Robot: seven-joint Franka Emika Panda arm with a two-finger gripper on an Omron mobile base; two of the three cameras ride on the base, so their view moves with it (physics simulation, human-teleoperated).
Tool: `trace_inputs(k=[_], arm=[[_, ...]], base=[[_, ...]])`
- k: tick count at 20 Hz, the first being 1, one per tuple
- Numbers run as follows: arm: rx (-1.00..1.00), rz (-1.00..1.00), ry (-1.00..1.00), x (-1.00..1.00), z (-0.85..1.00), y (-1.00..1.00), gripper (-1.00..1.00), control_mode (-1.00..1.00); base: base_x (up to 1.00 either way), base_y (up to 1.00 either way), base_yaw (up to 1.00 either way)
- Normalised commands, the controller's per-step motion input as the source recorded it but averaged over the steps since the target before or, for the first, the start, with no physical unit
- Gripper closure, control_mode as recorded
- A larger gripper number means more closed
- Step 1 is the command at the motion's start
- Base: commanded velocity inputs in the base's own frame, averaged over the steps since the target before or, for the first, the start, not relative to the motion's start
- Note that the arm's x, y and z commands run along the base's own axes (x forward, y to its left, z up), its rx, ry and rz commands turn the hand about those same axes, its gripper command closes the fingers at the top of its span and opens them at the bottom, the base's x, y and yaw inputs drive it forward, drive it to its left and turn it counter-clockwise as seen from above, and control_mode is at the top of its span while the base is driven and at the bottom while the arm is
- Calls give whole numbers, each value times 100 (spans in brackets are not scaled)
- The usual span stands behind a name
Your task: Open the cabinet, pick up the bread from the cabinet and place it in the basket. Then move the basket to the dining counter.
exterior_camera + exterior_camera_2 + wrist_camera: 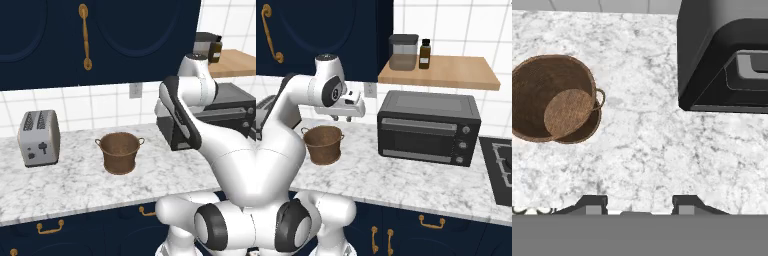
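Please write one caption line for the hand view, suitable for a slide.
Looking down past the gripper at the empty basket on the marble worktop, beside the black oven.

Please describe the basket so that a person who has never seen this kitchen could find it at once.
Look at the marble worktop under the closed navy wall cabinet. Between the silver toaster on the left and the black oven on the right stands the basket, free of both. It is the one brown woven thing there, pot-shaped, empty, with two small loop handles at its rim.
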Motion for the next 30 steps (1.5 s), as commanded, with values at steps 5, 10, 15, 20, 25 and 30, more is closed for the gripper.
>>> trace_inputs(k=[5, 10, 15, 20, 25, 30], arm=[[-6, 0, 1, -2, -2, 20, -100, -100], [-24, 0, -21, 4, 24, 92, -100, -100], [-2, 0, -26, -2, 69, 67, -100, -100], [7, 0, -19, -11, 76, 52, -100, -100], [5, 1, -29, 3, 40, 74, -100, -100], [0, 4, -22, 10, 54, 85, -100, -100]], base=[[0, 0, 0], [0, 0, 0], [0, 0, 0], [0, 0, 0], [0, 0, 0], [0, 0, 0]])
